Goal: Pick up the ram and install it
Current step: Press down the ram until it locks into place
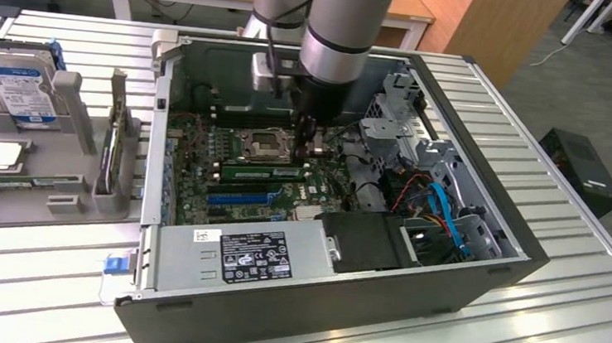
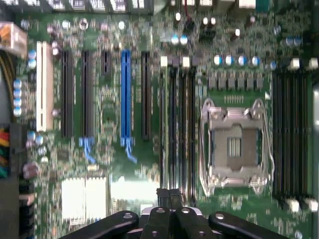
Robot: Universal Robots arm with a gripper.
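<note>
My claw [image 2: 171, 211] is pressed together, pinching nothing, low over the board's slots [image 2: 177, 129]. The ram [image 1: 265, 170] lies seated in a slot at six o'clock of the socket [image 1: 261, 143]; installation looks nearly finished.

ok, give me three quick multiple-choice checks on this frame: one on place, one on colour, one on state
1. Where is the hard drive?
A. Inside the case
B. Upright in the grey holder, at the exterior view's left of the case
C. In the gripper

2. What colour is the long slot flanked by black slots?
A. Blue
B. Red
C. Yellow

3. How does the gripper stand?
A. Wide open
B. Closed on the hard drive
C. Shut, over the motherboard

Answers:
1 B: the hard drive stands in the grey holder, outside the case.
2 A: the slot is blue.
3 C: the gripper has its fingertips together above the board.
</note>
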